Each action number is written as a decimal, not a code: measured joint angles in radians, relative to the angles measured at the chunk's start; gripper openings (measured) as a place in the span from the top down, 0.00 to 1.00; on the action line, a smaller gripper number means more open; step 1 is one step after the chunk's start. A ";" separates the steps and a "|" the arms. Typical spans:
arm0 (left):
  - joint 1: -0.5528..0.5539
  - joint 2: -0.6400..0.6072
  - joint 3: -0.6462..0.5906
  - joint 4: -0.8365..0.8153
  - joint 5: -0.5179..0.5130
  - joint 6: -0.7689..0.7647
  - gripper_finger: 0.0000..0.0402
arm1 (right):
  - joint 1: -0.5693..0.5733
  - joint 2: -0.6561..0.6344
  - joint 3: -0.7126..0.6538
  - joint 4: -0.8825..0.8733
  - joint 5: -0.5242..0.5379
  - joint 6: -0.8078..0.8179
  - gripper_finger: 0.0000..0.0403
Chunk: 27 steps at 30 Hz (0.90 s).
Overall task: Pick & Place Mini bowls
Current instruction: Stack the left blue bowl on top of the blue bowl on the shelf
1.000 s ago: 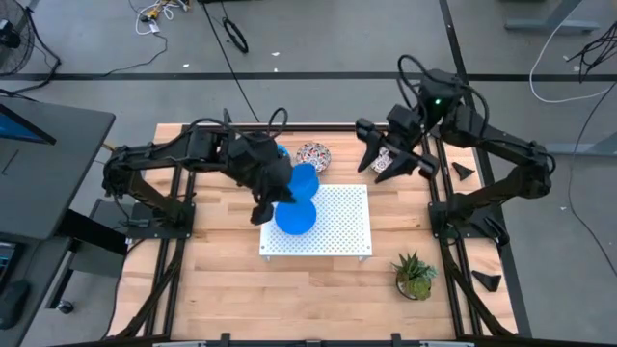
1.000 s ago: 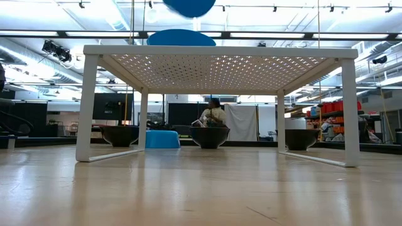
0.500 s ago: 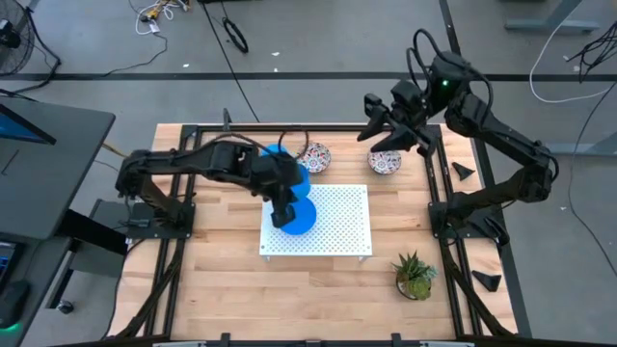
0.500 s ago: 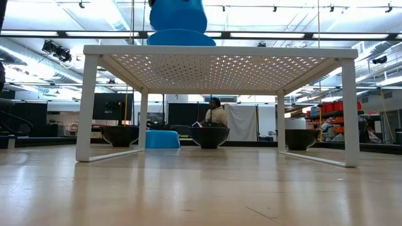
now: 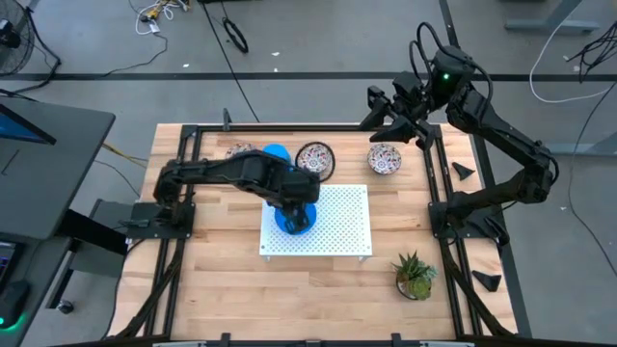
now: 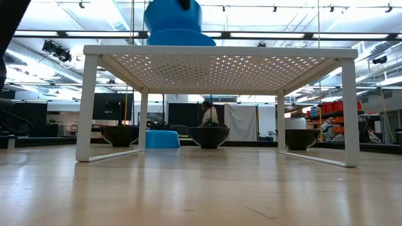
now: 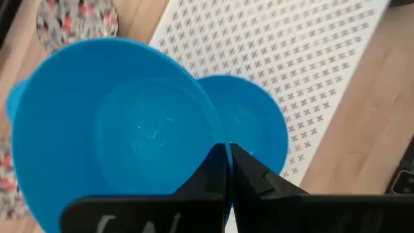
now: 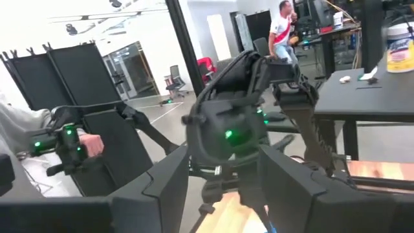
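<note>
A: Wooden table point(image 5: 212, 260) in an open workshop, cables on the grey floor behind it, and the white perforated board point(image 5: 337, 226) standing on legs mid-table. Where are the bowls?

B: One blue mini bowl point(image 7: 255, 120) sits on the board near its left edge. The left gripper point(image 7: 228, 169) has its fingers pressed together on the rim of a second blue bowl point(image 7: 110, 129), holding it right over the first. In the low view the held bowl point(image 6: 173, 15) looks just above, perhaps touching, the seated one point(image 6: 181, 39); I cannot tell which.

A: And the rest?

B: A third blue bowl point(image 5: 276, 154) and a floral bowl point(image 5: 314, 159) lie behind the board, another floral bowl point(image 5: 385, 159) to the right, and a third floral bowl point(image 5: 238, 150) is partly hidden by the left arm.

A: So the step is nesting blue into blue?

B: It looks so. To do it well, I would centre the held bowl over the lower one, lower it straight so the rims do not catch, and let go only when it has settled; a tilted release could tip the stack off the board's edge.

A: The right arm?

B: The right gripper point(image 5: 390, 106) waits raised at the table's back right, fingers spread, holding nothing.
</note>
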 joint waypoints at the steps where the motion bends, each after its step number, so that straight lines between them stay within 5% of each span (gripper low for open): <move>1: -0.005 0.011 0.010 -0.006 -0.001 -0.007 0.99 | -0.003 0.000 0.000 0.000 0.000 0.000 0.54; 27: -0.067 0.106 0.019 0.075 0.030 -0.184 0.99 | -0.081 0.000 0.000 -0.001 -0.003 -0.001 0.54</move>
